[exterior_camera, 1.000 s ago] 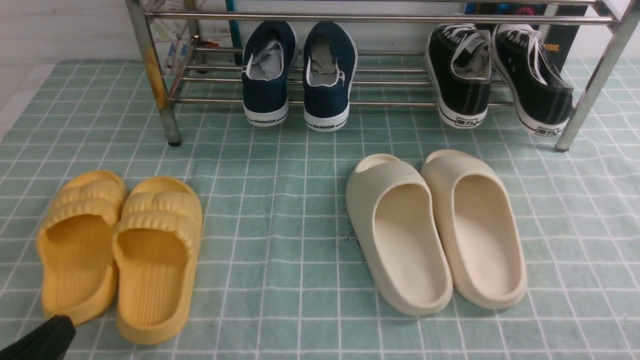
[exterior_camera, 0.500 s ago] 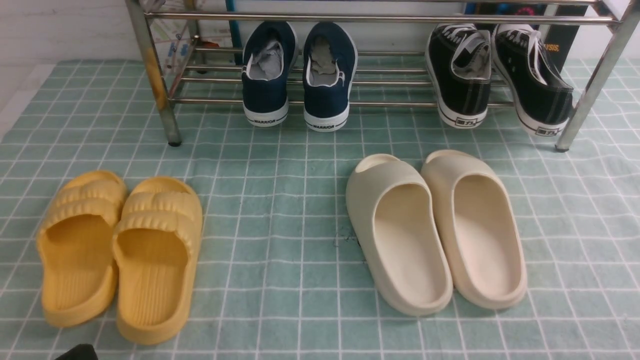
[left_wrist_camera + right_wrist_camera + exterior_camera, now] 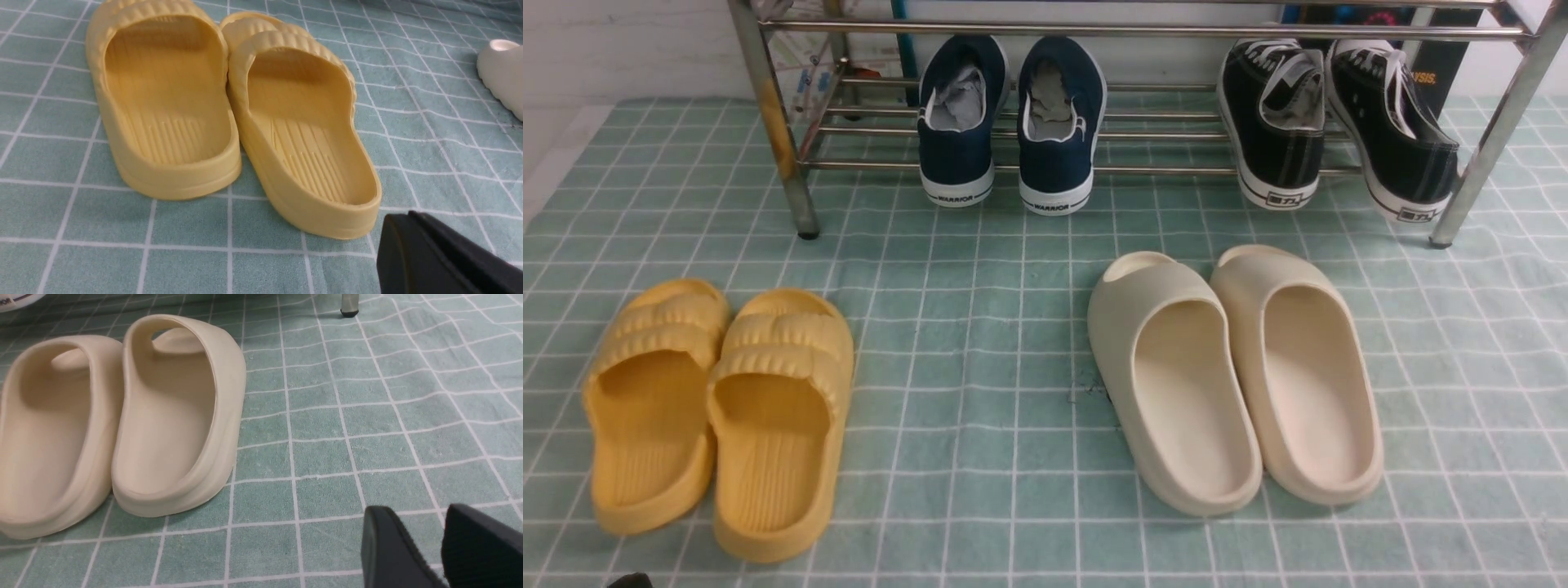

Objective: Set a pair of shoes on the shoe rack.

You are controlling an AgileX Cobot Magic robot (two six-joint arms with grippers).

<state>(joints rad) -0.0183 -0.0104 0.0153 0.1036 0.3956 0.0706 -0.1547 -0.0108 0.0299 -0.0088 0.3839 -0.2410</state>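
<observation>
The navy canvas slip-ons (image 3: 1053, 167) sit side by side on the lower bars of the chrome shoe rack (image 3: 1013, 30). Their heels overhang the front bar; a bump could tip them off. Left gripper (image 3: 402, 220): fully closed, nothing held. Right gripper (image 3: 425, 539): fingers parted, unloaded, apart from the cream foam slides (image 3: 233, 404).

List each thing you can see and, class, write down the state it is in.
Navy shoes: side by side on the rack's lower shelf, empty
Shoe rack: standing upright
Black sneakers: on the lower shelf, laces in
Yellow slides: on the floor cloth, soles down
Cream slides: on the cloth, soles down, together
Left gripper: shut, empty
Right gripper: slightly open, empty
</observation>
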